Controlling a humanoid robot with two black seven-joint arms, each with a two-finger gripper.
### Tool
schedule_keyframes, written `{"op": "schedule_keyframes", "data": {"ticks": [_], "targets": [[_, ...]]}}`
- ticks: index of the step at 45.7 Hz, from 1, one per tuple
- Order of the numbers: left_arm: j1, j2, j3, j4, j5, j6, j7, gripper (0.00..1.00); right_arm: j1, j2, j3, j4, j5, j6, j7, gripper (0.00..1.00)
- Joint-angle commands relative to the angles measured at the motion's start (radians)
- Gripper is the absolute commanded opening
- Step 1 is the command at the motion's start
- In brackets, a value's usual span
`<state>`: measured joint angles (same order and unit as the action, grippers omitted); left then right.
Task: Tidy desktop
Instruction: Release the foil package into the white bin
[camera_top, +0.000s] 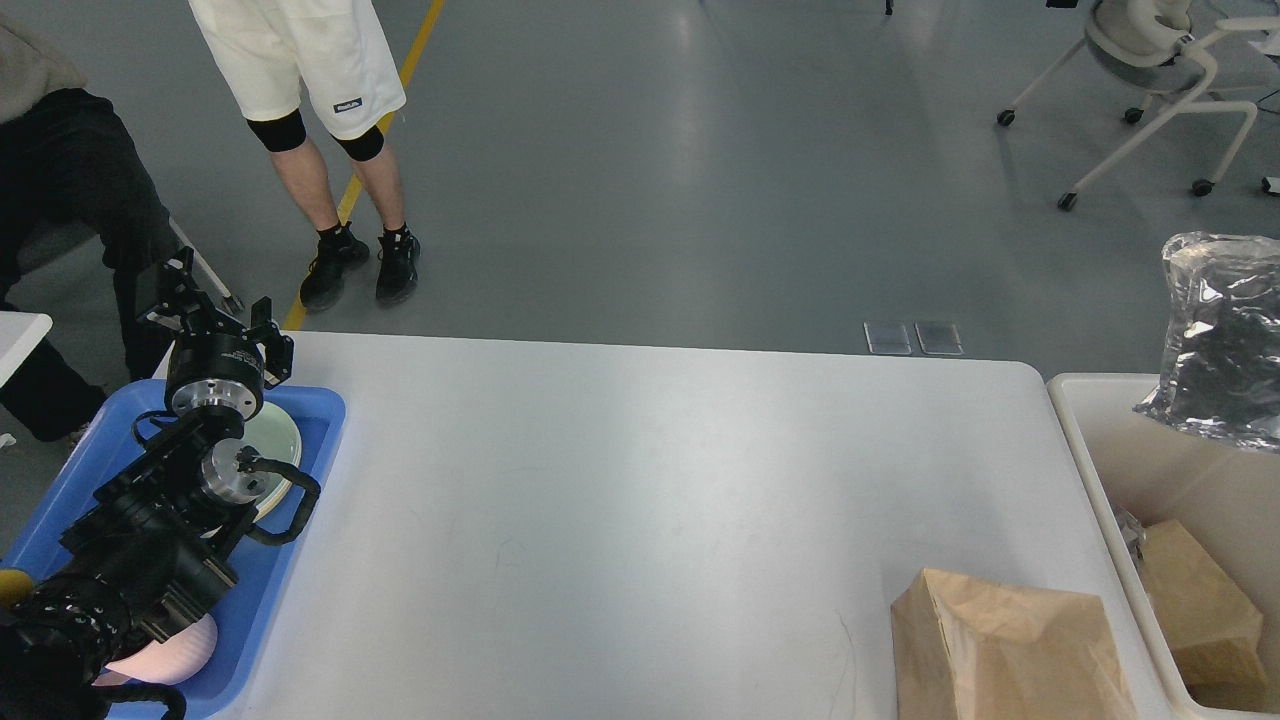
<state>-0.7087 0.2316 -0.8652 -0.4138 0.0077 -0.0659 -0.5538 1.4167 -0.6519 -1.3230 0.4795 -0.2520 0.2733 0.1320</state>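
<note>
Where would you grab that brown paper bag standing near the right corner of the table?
Probably at its creased top edge, coming down from above. The brown paper bag stands upright on the large white desktop, and its top narrows to a folded ridge thin enough to pinch, while its flat sides look too broad. The right tool isn't in view, so reach is uncertain.

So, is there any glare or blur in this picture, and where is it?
Head view: sharp overall, no motion blur. The silver foil bag shows bright specular highlights. The desktop has a soft, even sheen without hard shadows. The grey floor carries pale reflections of ceiling lights at the top.
</note>
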Motion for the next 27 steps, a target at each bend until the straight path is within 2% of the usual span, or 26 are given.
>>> {"op": "schedule_keyframes", "data": {"ticks": [1, 13, 27], "targets": [[0.0, 0.0, 0.0, 0.0, 0.0, 0.0, 0.0, 0.96, -0.058, -0.005, 0.007, -0.007, -0.001, -0.002, 0.0, 0.0], [0.0, 0.0, 0.0, 0.0, 0.0, 0.0, 0.0, 0.96, -0.15, -0.045, 0.008, -0.03, 0.0, -0.006, 0.0, 0.0], [0.0, 0.0, 0.0, 0.0, 0.0, 0.0, 0.0, 0.96, -0.317, -0.043, 0.102, -0.102, 0.033, -0.043, 0.0, 0.0]]}}
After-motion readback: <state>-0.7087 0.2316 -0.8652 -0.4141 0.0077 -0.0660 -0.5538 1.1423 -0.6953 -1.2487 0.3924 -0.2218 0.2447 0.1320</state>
